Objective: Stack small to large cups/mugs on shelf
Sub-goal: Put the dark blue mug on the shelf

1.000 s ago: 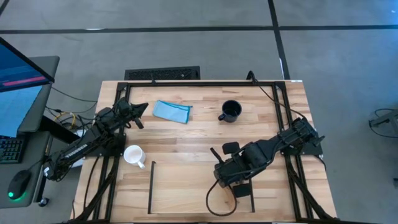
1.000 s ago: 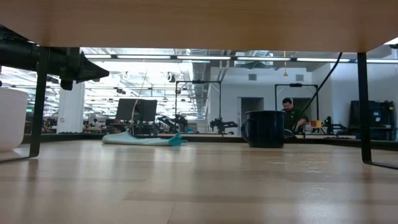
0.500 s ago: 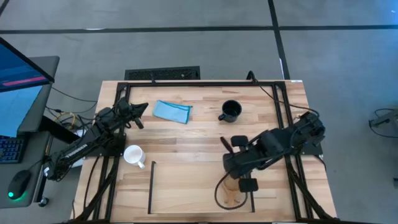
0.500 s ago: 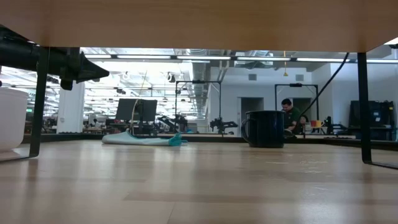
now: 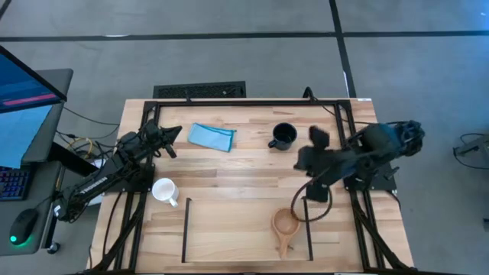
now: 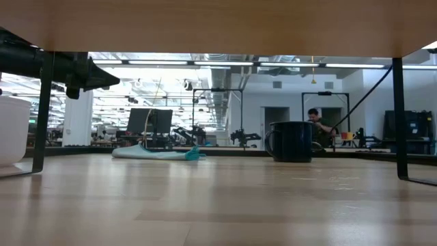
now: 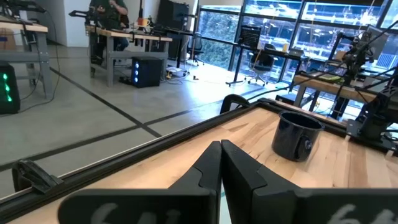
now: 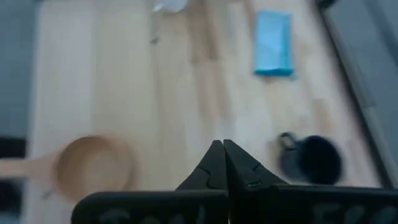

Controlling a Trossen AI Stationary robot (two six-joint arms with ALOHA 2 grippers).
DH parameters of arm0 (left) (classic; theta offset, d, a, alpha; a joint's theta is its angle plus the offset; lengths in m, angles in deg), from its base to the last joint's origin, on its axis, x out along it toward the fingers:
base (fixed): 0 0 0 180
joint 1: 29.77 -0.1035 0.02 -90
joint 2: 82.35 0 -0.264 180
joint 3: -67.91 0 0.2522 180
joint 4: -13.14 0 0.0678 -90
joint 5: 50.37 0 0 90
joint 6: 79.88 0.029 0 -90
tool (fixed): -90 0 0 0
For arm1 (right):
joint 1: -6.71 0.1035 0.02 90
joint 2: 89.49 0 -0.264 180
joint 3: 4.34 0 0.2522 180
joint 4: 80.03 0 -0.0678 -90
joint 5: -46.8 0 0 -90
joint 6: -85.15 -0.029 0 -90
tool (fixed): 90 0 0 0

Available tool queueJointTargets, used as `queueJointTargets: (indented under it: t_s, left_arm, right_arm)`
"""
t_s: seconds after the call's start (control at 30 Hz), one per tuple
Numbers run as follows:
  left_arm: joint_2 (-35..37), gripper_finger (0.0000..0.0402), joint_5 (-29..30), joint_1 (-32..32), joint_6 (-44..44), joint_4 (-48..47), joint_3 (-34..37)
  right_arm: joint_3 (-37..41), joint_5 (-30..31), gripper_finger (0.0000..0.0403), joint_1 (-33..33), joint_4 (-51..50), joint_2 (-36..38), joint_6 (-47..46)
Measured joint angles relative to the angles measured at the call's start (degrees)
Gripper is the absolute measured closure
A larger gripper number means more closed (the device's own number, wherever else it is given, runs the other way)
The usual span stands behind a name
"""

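The small tan wooden cup point(image 5: 284, 223) stands on the shelf point(image 5: 229, 237) beside its right rail, with its handle pointing to the near edge. It also shows in the right wrist view point(image 8: 93, 165). The dark mug point(image 5: 283, 136) stands on the table at the far middle. The white mug point(image 5: 163, 189) stands left of the shelf. My right gripper point(image 5: 302, 162) is shut and empty, raised between the dark mug and the wooden cup. My left gripper point(image 5: 172, 137) is shut and empty at the far left.
A folded light-blue cloth point(image 5: 212, 136) lies at the far side, between my left gripper and the dark mug. The black frame point(image 5: 244, 101) runs around the tabletop. The shelf's black rails point(image 5: 187, 229) stand left and right of its wood top.
My right gripper has drawn away from the wooden cup, going up and toward the table's far right. The cup, covered by the gripper a second ago, now stands in plain view on the shelf, where it was.
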Motion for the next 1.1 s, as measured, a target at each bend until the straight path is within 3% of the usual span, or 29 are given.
queueJointTargets:
  t_s: [0.3,0.5,0.8,1.1]
  left_arm:
    - [0.0,0.0401,0.0,0.0,-2.5,0.1,0.0]
    - [0.0,0.0401,0.0,0.0,-3.3,0.3,0.0]
    - [0.0,0.0401,0.0,0.0,-2.4,0.5,0.0]
    - [0.0,0.0401,1.8,0.0,-2.5,0.5,0.0]
  right_arm:
    - [13.7,13.0,0.0401,-5.5,0.6,9.4,-3.0]
    - [30.4,13.4,0.0401,-10.0,16.3,18.4,-1.9]
    - [56.8,1.8,0.0401,-19.4,47.7,30.4,8.8]
    - [77.8,-10.7,0.0401,-33.6,71.0,43.0,13.4]
